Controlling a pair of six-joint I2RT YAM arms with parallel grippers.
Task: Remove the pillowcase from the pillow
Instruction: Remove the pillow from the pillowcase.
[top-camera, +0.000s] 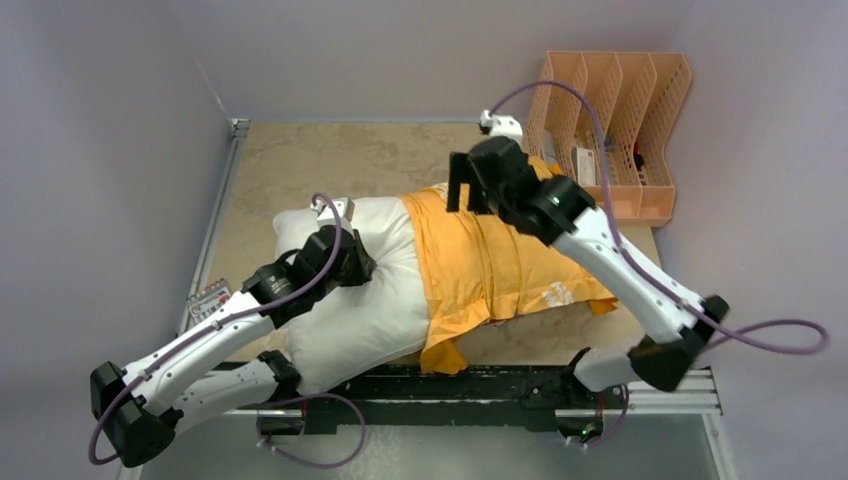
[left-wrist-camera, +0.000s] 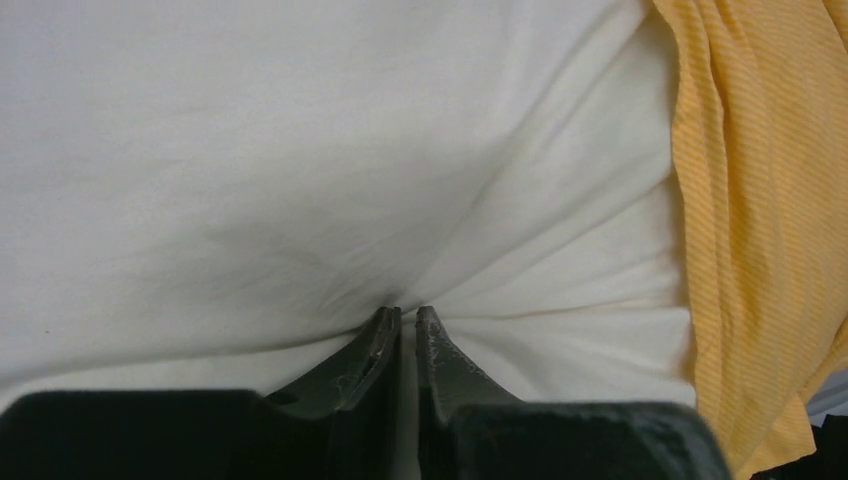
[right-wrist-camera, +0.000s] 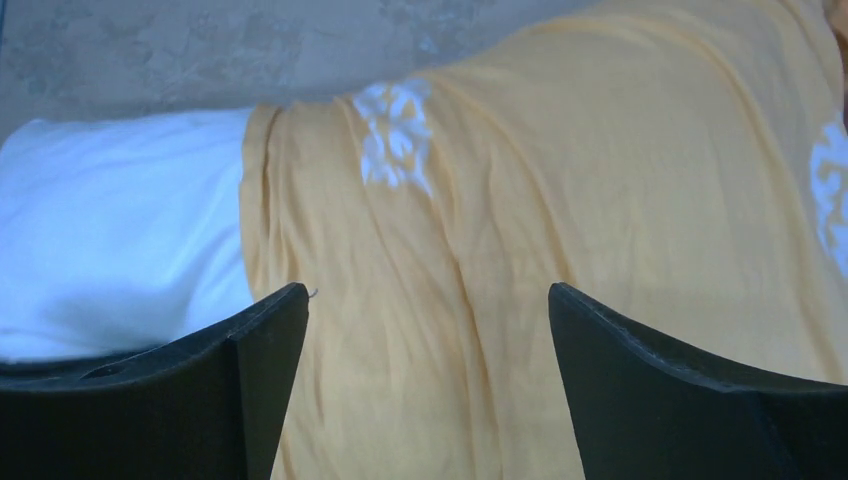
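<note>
Two grippers at work on the table: the left gripper is pinched closed on a puckered fold of the white pillow, and the right gripper holds its fingers spread wide above the orange-yellow pillowcase, which covers the pillow's right half.

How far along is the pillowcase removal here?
Done: the pillowcase is bunched back, baring about half the pillow. In hand: the left gripper pinches the bare pillow; the right gripper hangs open over the orange cloth. Left: pulling the case off the covered end.
</note>
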